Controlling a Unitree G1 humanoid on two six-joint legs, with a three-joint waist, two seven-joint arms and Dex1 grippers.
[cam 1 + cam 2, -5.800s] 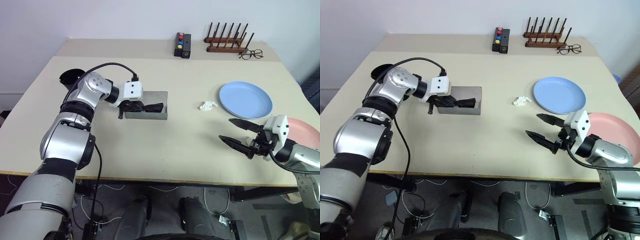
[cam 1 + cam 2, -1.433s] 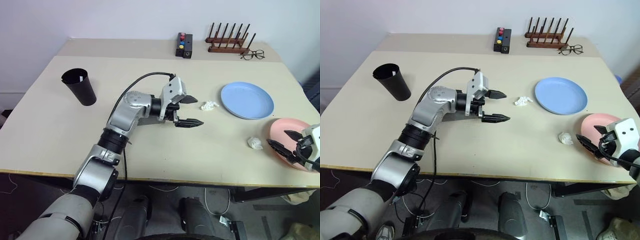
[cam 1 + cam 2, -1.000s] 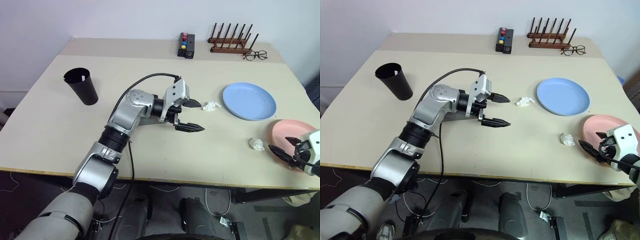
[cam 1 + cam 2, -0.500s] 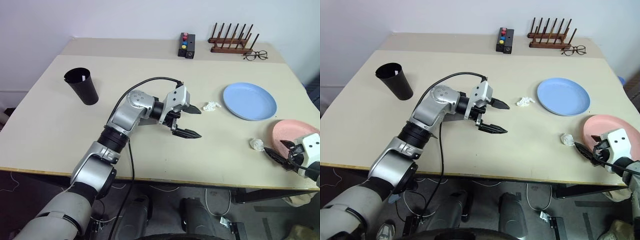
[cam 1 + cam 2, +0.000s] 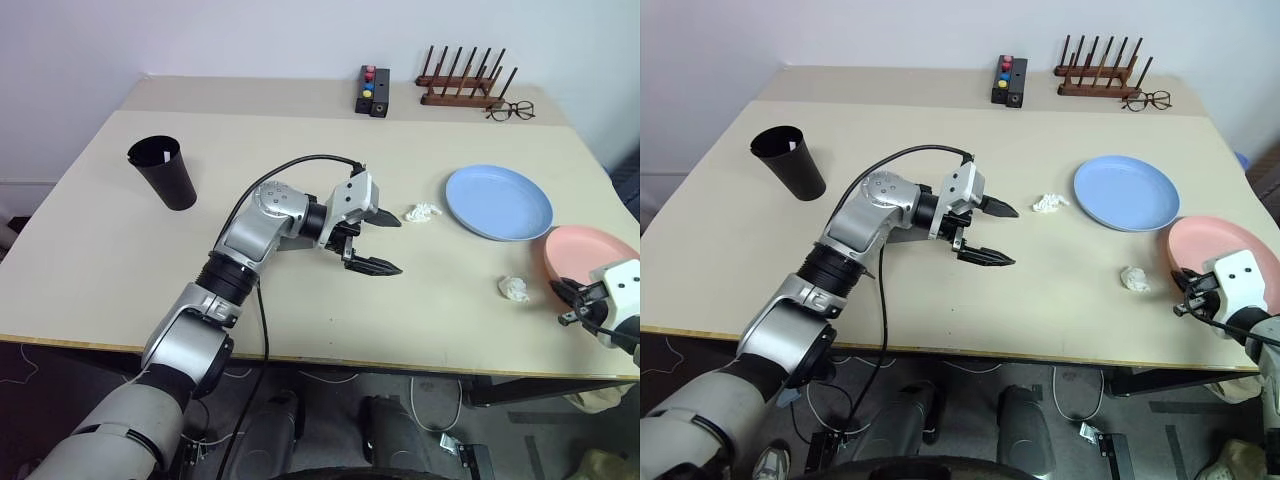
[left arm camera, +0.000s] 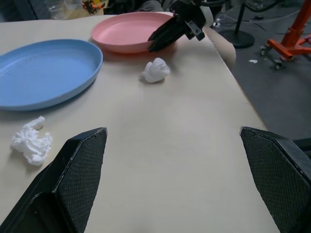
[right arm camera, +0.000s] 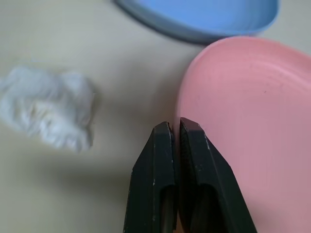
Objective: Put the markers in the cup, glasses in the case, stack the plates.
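A: What is the place like?

B: A wide beige table (image 5: 120, 250) stands before a white wall (image 5: 250, 35). The left arm (image 5: 250, 235) reaches across the middle of the table. The left gripper (image 5: 401, 247) hangs over bare tabletop with its two fingers far apart and nothing between them.

A: And the plates?

B: They are not stacked. The blue plate (image 5: 498, 202) lies to the right. The pink plate (image 5: 585, 255) lies nearer the table's right edge, just beside the blue one, and the picture border cuts it off a little.

A: Where is the right gripper (image 7: 175, 125)?

B: At the near rim of the pink plate, with its fingers pressed together. I cannot tell if the rim is pinched between them.

A: The cup (image 5: 160, 172)?

B: It is upright at the far left, and a small white thing shows inside it.

A: The case (image 5: 898, 237)?

B: The left arm hides most of it, so I see a grey strip and cannot tell what is inside.

A: Anything small?

B: Two white paper wads: one (image 5: 514, 289) near the pink plate, one (image 5: 421, 212) beside the blue plate.
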